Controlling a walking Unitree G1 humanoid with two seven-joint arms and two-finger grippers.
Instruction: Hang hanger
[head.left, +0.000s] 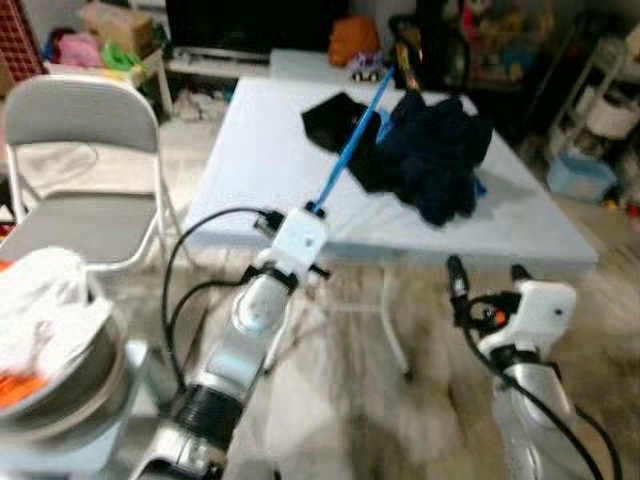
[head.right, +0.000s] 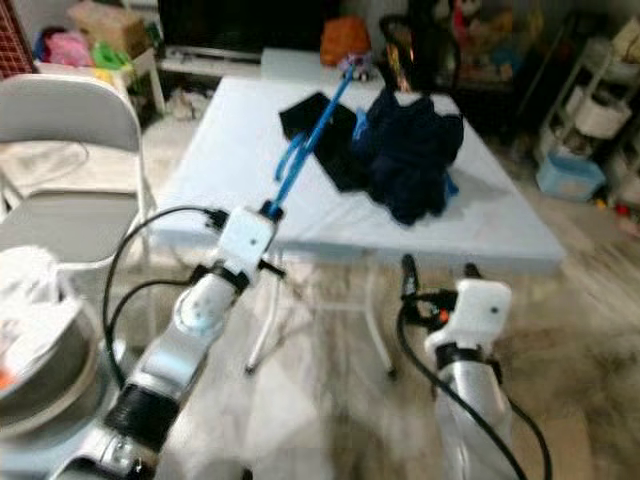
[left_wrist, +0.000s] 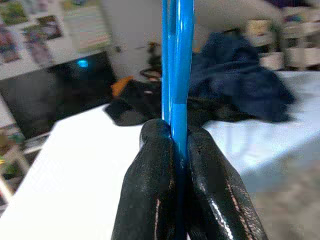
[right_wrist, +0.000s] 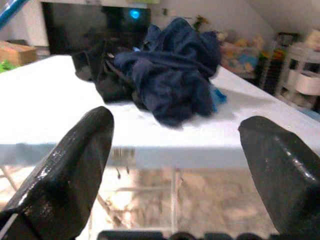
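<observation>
Left pincer (left_wrist: 176, 142) is clamped tight on one end of the blue hanger (head.left: 352, 140), which runs up and away from its fingertips over the white table (head.left: 260, 160) toward the dark heap beyond; right pincer (head.left: 486, 272) stands spread wide and holds nothing, low and in front of the table's near edge, well apart from the hanger. Judging by this, the carrying step is in hand: the hanger is gripped and lifted but not yet hung, and no rail or hook for it can be made out ahead of either pincer, so the next move likely calls for turning to find one while keeping the grip firm. Counted: one hanger, one navy garment (head.left: 435, 155) bunched beyond the left pincer's tip, one black cloth (head.left: 335, 120) beside it, one table, one grey folding chair (head.left: 80, 150) off to the left pincer's outer side, two pincers
</observation>
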